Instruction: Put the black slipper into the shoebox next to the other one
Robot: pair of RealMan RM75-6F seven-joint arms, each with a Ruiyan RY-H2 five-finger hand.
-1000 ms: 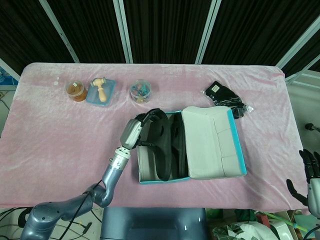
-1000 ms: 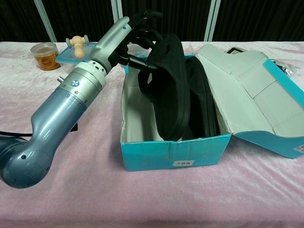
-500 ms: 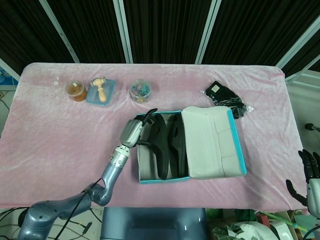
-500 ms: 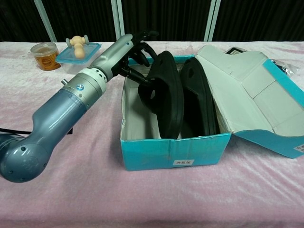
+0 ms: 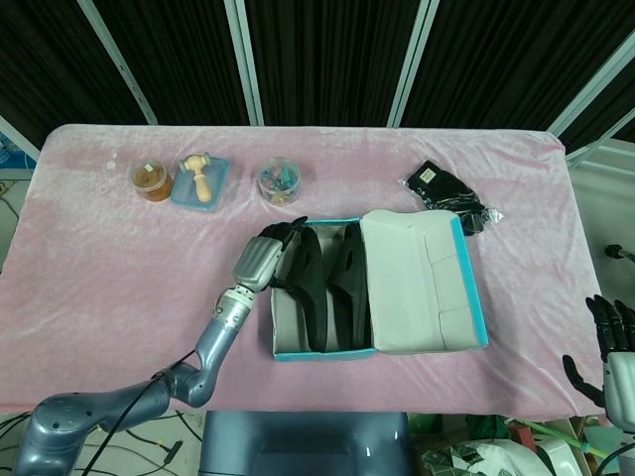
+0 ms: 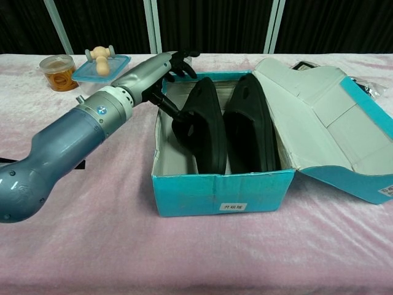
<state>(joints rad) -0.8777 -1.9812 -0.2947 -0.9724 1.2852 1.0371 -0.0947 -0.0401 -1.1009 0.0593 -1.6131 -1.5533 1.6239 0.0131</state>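
Observation:
The teal shoebox (image 5: 322, 357) (image 6: 215, 193) stands open mid-table, its grey lid (image 5: 417, 283) (image 6: 319, 104) folded out to the right. Two black slippers are inside. The right one (image 5: 349, 288) (image 6: 249, 129) stands tilted on its edge. The left one (image 5: 306, 288) (image 6: 206, 132) rests on its edge, leaning toward the box's left wall. My left hand (image 5: 263, 256) (image 6: 153, 70) hovers at the box's back left corner, fingers spread above the rim, and only the thumb reaches down to that slipper's strap. My right hand (image 5: 607, 347) hangs off the table's right end, fingers apart, holding nothing.
At the back left stand an orange jar (image 5: 152, 179) (image 6: 57, 64), a blue tray with a wooden toy (image 5: 200, 179) (image 6: 101, 61) and a round tub of small coloured items (image 5: 279, 180). A black bagged item (image 5: 446, 195) lies behind the lid.
The left slipper has dropped from raised above the box down into it beside the other. My left hand has drawn back to the left and its fingers have come off the slipper.

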